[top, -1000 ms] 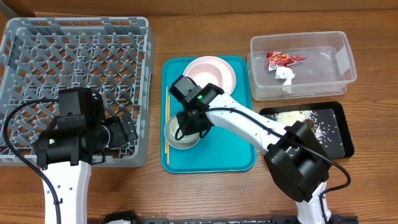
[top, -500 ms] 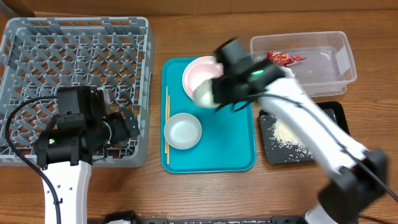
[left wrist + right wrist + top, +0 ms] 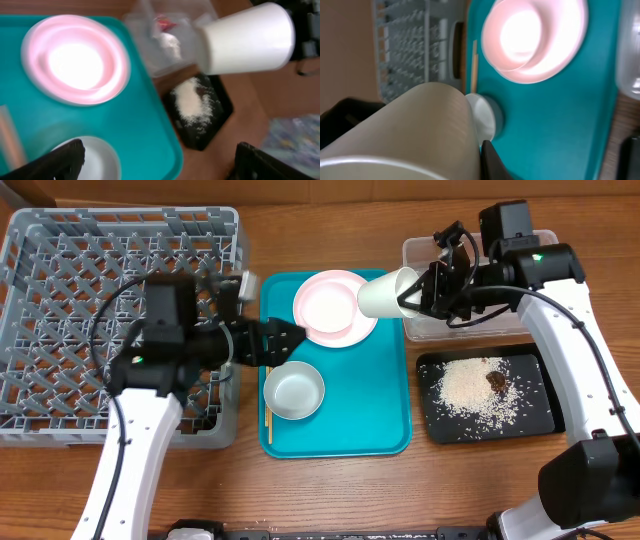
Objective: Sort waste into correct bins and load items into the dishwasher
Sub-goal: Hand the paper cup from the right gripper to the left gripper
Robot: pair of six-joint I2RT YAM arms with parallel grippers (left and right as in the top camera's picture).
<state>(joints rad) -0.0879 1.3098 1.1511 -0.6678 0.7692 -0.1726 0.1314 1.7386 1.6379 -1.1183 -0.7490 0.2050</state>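
Observation:
My right gripper is shut on a white cup, held on its side in the air between the teal tray and the clear tub. The cup fills the lower left of the right wrist view. My left gripper is open and empty high above the tray, behind a small white bowl. A pale pink bowl sits in a wider round dish. Chopsticks lie along the tray's left edge. The black tray holds rice and a brown scrap. The left wrist view shows the red wrapper and a tissue in the tub.
The grey dish rack fills the left of the table, with my left arm reaching across its right side. The teal serving tray lies in the middle. My right arm covers much of the clear tub.
My right arm has swung right from the teal tray, carrying the white cup up toward the clear tub. My left arm has moved from over the rack to the tray.

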